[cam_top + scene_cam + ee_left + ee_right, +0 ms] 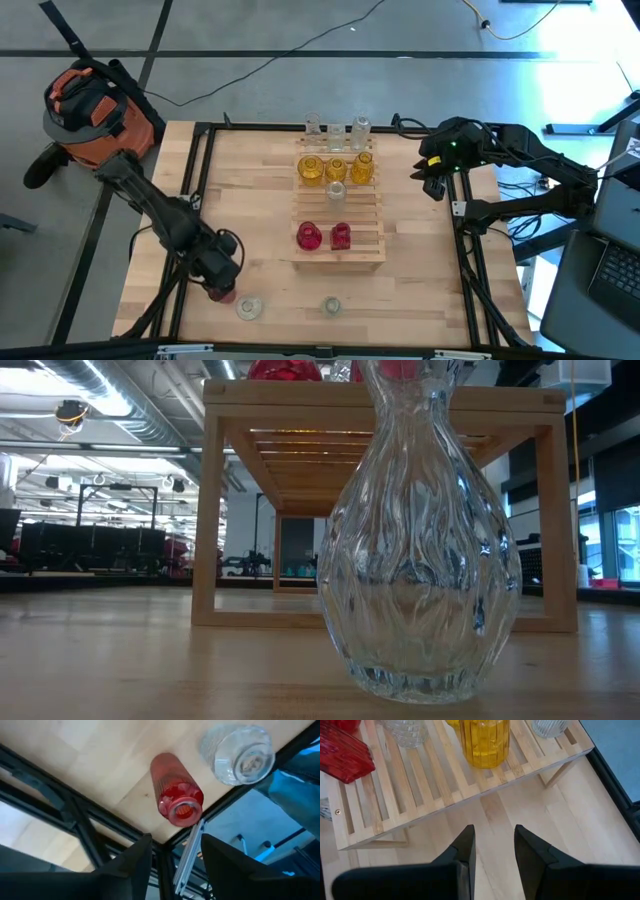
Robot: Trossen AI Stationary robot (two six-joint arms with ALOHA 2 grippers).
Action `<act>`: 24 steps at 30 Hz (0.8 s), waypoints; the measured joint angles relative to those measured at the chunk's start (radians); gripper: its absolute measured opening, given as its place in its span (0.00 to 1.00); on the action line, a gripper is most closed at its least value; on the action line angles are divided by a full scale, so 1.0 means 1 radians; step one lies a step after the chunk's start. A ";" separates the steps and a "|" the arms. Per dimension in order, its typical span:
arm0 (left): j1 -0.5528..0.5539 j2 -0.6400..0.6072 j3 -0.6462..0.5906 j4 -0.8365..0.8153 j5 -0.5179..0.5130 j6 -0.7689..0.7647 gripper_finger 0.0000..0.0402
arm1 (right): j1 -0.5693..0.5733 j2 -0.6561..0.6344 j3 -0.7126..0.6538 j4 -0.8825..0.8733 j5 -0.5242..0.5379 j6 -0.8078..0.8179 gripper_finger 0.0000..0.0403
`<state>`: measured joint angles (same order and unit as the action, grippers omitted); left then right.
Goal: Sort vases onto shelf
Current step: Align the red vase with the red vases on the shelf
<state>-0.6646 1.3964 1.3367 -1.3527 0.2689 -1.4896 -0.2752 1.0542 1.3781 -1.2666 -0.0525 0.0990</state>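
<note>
The slatted wooden shelf (340, 215) stands mid-table. It carries three yellow vases (336, 169), a clear one (337, 190) and two red ones (309, 236). Three clear vases (336, 131) stand at its far edge. My left gripper (222, 276) is open and hovers over a red vase (176, 790) near the table's near-left edge, touching nothing. A clear vase (239, 754) stands beside that one. My right gripper (494, 830) is open over bare table right of the shelf (445, 785). The low view shows another clear vase (420, 550) close up.
A black metal frame (200, 180) runs around the tabletop, and its near rail passes on the near side of my left gripper (172, 842). A second loose clear vase (331, 306) stands near the near edge. An orange and grey vacuum (95, 110) sits on the floor beyond the far-left corner.
</note>
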 joint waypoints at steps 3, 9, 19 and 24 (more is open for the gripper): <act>-0.013 0.000 -0.053 0.067 0.003 -0.032 0.40 | 0.000 0.000 0.000 0.000 0.000 0.000 0.22; -0.031 0.000 -0.152 0.178 0.016 -0.088 0.40 | 0.000 0.000 0.000 -0.006 0.000 0.000 0.22; -0.049 -0.002 -0.269 0.250 0.040 -0.132 0.38 | 0.000 0.000 0.000 -0.007 0.000 0.000 0.22; -0.033 -0.004 -0.286 0.291 0.043 -0.107 0.21 | 0.000 0.000 0.000 -0.006 0.000 0.000 0.22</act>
<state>-0.6980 1.3920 1.0503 -1.0613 0.3122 -1.5962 -0.2752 1.0542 1.3785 -1.2727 -0.0528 0.0990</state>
